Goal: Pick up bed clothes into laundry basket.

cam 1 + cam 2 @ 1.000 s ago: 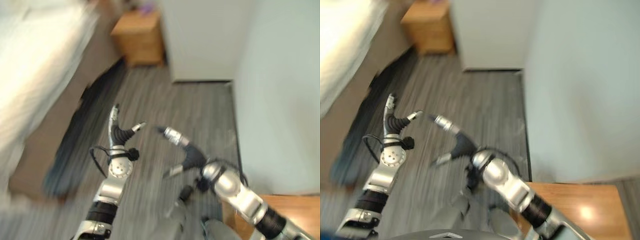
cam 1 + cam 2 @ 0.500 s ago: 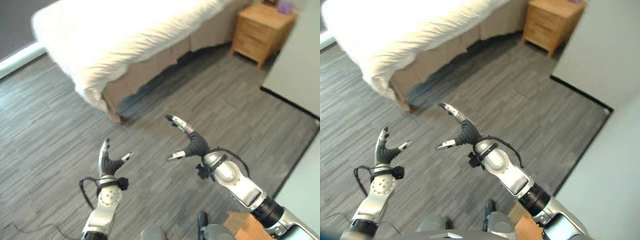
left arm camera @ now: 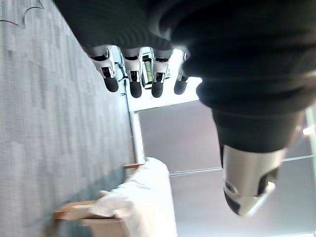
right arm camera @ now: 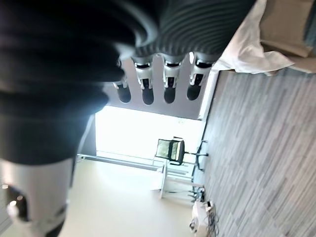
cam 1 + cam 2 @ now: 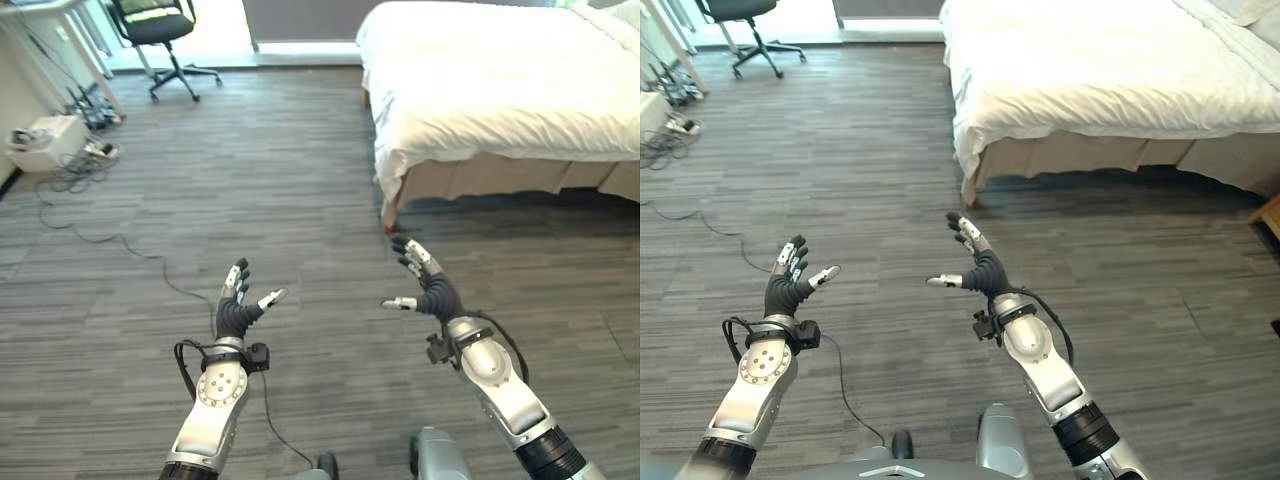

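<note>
A bed with white bedding [image 5: 500,80] stands at the far right, its cover hanging over a tan base [image 5: 1080,155]. My left hand [image 5: 235,312] is raised over the grey floor at the lower left, fingers straight and spread, holding nothing. My right hand [image 5: 430,290] hovers in front of the bed's near corner, a little short of it, open and empty as well. In the left wrist view the bed shows below the fingers [image 3: 133,74]. The right wrist view shows straight fingers [image 4: 168,79] beside the hanging white cover [image 4: 252,44].
A black office chair [image 5: 160,30] stands at the far left by a desk. A white box [image 5: 45,140] with tangled cables lies near the left wall, and a cable [image 5: 110,240] trails across the wood-look floor [image 5: 280,160]. A wooden piece [image 5: 1270,215] shows at the right edge.
The camera has swung round: the bed now lies at the upper right and the chair and cables have come into view. Both hands stay raised and open.
</note>
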